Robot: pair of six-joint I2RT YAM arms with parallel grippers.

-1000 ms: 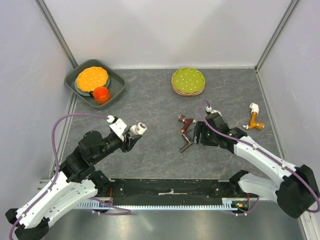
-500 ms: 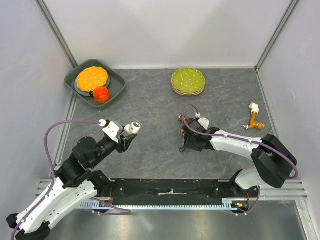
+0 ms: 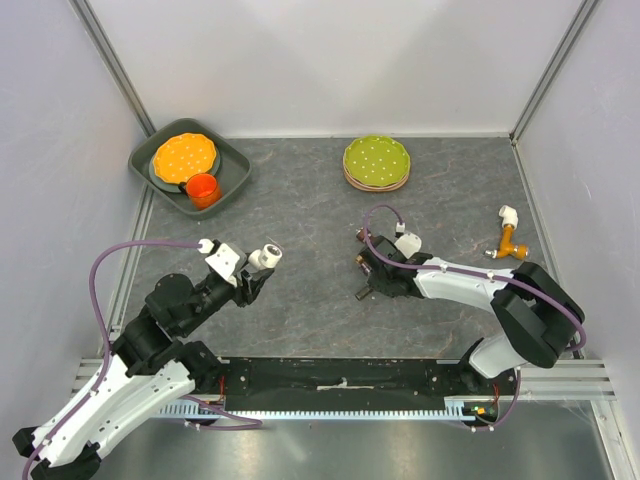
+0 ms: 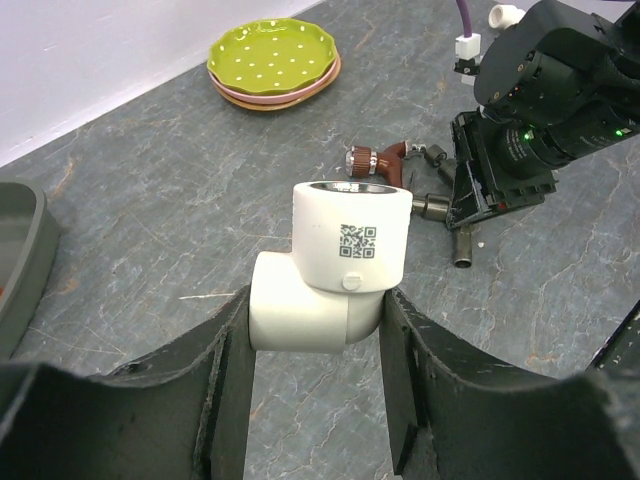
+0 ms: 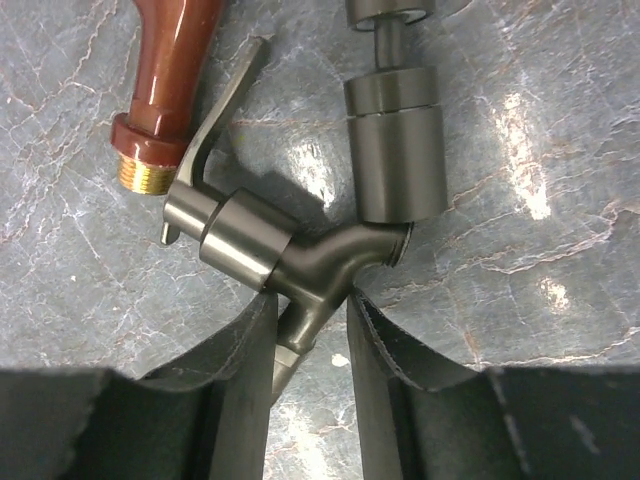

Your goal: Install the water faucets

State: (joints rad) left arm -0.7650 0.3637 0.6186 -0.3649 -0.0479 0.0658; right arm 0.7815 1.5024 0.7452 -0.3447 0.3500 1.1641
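1. The counter (image 3: 310,210) is dark grey stone-look, with walls on three sides.
2. A tray (image 3: 232,160) sits in the far left corner.
3. Green dotted plates (image 3: 376,162) are stacked by the middle of the far edge.
4. The left claw (image 4: 315,330) is clenched on the elbow (image 4: 335,270), left of the counter's middle. Its fingers press the lower leg from both sides. The elbow is white with a small code square on its side, and its metal-lined mouth points up.
5. The right claw (image 5: 310,320) lies low on the counter, right of the middle, and is closing on the grey tap's stem. A finger stands on either side.
6. The grey tap lies flat. It is dull metal with a thin lever, a barrel body and a capped branch. The stem's end is hidden between the fingers, and the top of the cap is cut off in the wrist view.
7. The brown tap (image 5: 175,50) lies just beyond the grey one, glossy with a brass thread. Whether they touch is unclear.
8. An orange tap (image 3: 510,240) with white ends lies near the right edge, well apart from both claws.
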